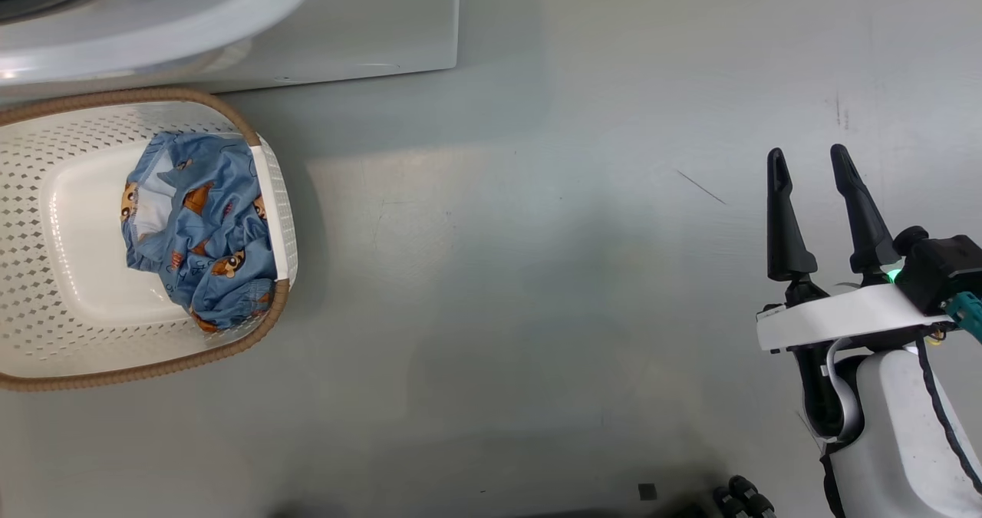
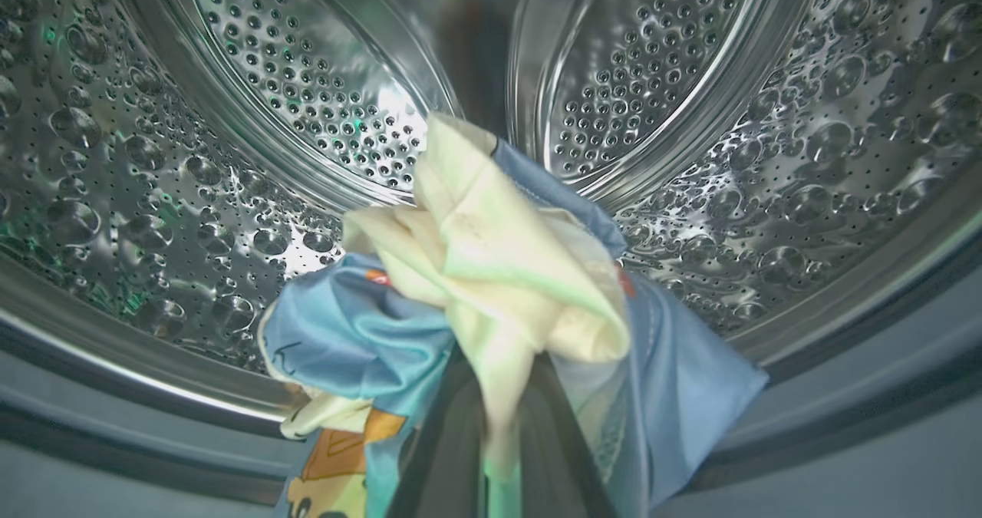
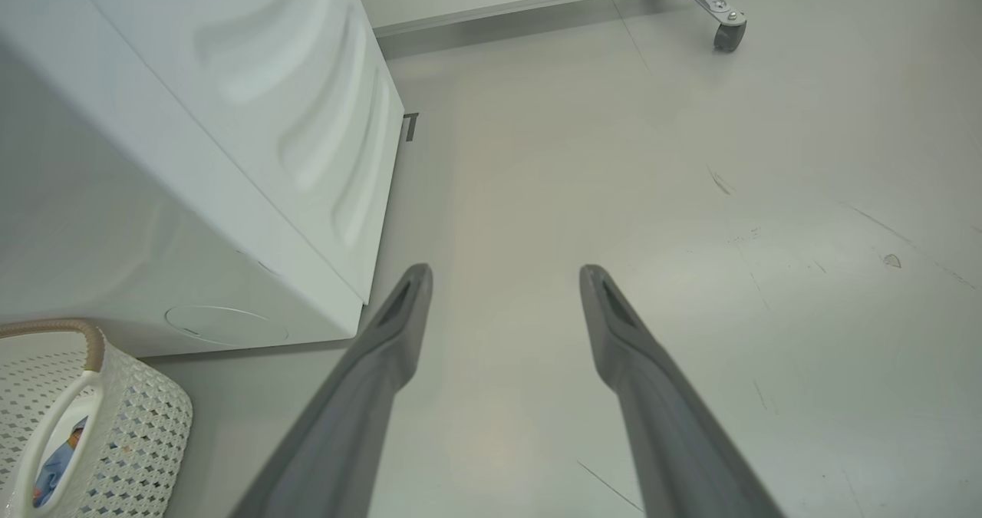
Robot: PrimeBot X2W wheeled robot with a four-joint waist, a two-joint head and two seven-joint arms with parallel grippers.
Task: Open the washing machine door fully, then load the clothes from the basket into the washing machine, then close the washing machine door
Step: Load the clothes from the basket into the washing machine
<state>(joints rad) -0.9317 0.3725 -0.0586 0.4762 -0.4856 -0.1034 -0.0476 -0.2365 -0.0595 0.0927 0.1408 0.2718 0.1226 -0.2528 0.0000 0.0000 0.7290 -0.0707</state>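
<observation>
- Left gripper [image 2: 497,384] fingers clamp a cream-and-blue bundle [image 2: 491,272] pointing into the drum [image 2: 153,196].
- Basket [image 1: 77,364] beside washer [image 1: 368,27] holds a blue garment [image 1: 207,234], lengthwise along its right wall.
- Right gripper [image 1: 807,153] fingers apart above floor [image 1: 537,311].

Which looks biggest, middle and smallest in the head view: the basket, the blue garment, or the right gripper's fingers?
1. The basket.
2. The blue garment lying in it.
3. The right gripper, counting its two fingers. It sits nearer the camera, so its true size is unsure.
</observation>
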